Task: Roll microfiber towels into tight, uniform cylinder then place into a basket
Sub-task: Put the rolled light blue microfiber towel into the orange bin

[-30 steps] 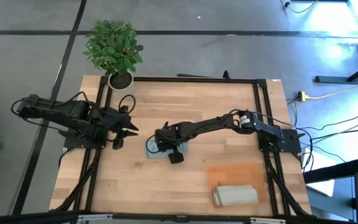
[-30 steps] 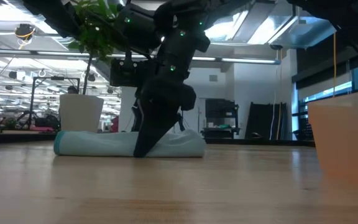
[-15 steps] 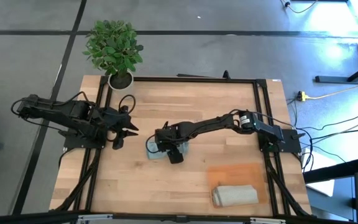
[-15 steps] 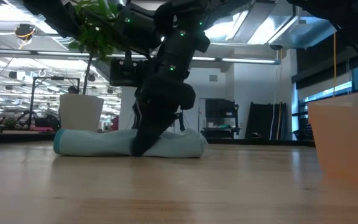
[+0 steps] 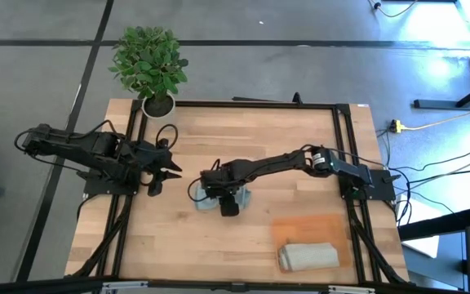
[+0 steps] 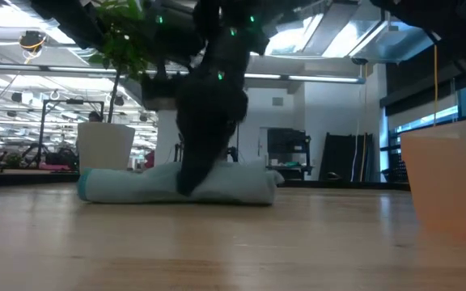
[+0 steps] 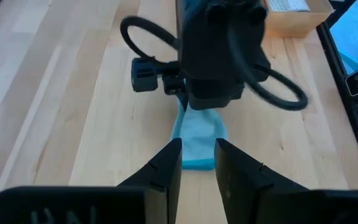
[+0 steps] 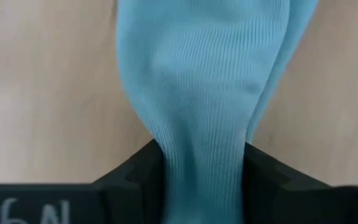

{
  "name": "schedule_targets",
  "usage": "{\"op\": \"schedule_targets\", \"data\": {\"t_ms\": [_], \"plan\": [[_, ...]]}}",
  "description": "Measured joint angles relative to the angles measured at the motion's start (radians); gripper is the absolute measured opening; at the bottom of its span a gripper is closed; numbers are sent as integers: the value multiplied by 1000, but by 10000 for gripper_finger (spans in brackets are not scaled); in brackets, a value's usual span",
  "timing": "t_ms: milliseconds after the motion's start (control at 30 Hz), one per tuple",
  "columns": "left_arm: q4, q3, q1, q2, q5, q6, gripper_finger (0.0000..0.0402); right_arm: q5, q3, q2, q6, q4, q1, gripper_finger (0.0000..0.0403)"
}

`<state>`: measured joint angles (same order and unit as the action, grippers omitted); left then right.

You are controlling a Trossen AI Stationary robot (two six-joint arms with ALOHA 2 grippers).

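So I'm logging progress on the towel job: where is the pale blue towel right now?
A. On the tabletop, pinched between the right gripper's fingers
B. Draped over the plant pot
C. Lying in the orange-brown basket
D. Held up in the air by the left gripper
A: the right wrist view shows the blue towel squeezed between the right gripper fingers, and the low view shows it resting on the table, rolled.

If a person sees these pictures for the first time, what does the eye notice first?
First, the right gripper in the middle of the table, its fingers squeezing the rolled blue towel. Next, the grey towel, already rolled, lying on the orange basket near the front right corner. The left gripper waits at the left side, near the green plant.
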<state>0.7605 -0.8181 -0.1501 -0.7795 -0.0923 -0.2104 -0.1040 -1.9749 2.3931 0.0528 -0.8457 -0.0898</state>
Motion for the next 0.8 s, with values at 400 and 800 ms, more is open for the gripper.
{"op": "schedule_targets", "data": {"t_ms": [400,800], "plan": [[-13,0,-4,0,79,-3,85,23,-209,-3,-12,-194,1,119],[-14,0,-4,3,110,-51,85,69,-226,-25,38,-269,1,33]]}}
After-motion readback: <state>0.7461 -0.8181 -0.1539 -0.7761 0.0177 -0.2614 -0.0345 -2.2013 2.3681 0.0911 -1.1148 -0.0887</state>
